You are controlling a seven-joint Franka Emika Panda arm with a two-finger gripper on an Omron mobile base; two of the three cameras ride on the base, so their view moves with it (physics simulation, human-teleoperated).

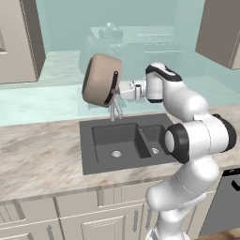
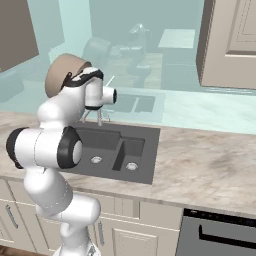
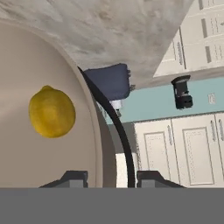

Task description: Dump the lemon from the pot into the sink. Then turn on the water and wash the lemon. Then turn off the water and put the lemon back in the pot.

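Smooth round lemon [image 3: 52, 112] inside tipped metal pot [image 3: 26, 78].

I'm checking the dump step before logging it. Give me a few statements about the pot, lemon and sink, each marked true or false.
1. The pot is held up in the air, tipped on its side. True.
2. The lemon lies in the sink's larger basin. False: the hand view shows it against the inside of the pot; both basins of the sink show only their drains.
3. The pincer grips the pot at its dark rim. True.
4. Water is running from the faucet. False: no stream is visible.
5. The pot sits on the counter right of the sink. False: it hangs above the sink's back edge.
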